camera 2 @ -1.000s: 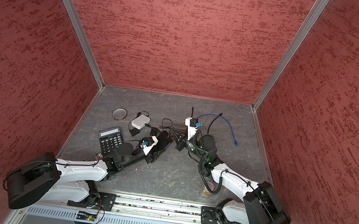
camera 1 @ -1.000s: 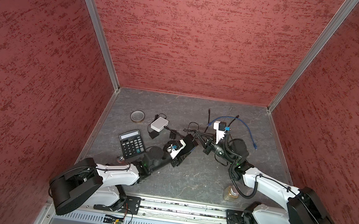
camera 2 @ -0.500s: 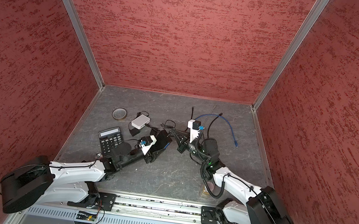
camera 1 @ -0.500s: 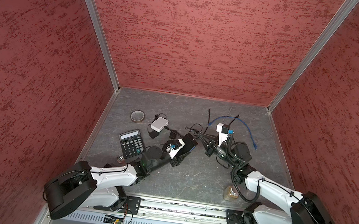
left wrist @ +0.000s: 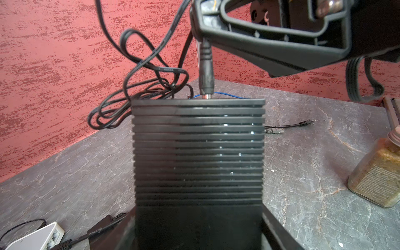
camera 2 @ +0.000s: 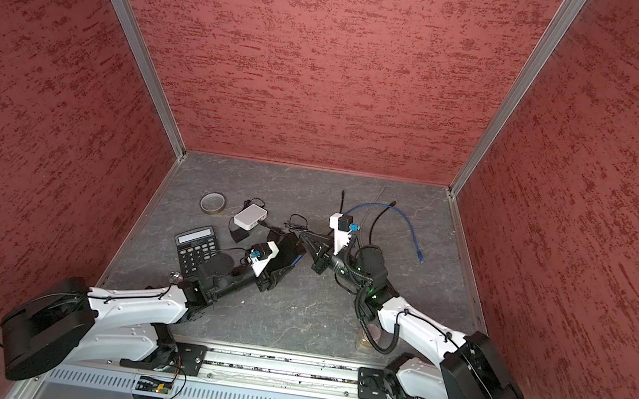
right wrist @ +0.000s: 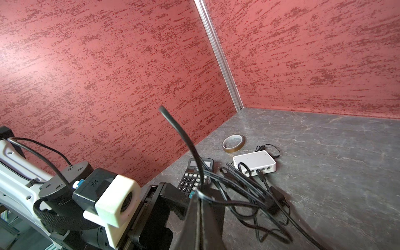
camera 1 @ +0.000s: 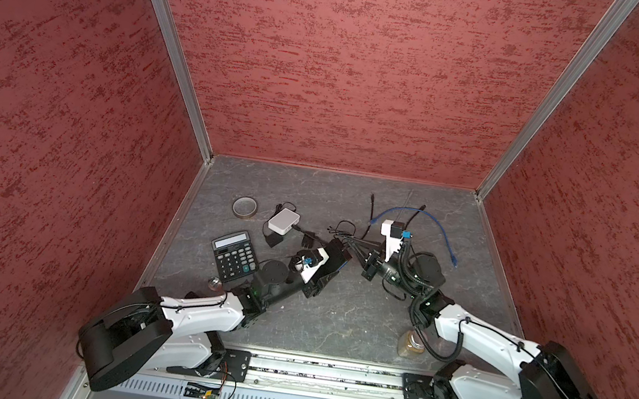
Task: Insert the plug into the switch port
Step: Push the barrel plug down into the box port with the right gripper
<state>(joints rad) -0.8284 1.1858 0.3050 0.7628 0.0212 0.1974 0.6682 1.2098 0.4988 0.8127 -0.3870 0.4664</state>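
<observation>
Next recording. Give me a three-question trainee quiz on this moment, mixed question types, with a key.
1. True or false: the right gripper has its jaws shut on the black plug.
2. What sits between the jaws of the left gripper? A) the calculator B) the black ribbed box C) the tape roll
3. Fill in: the jar stands beside the ___ arm.
Key: 1 true; 2 B; 3 right.

Red textured walls (camera 1: 348, 66) enclose a grey floor (camera 1: 336, 316).
</observation>
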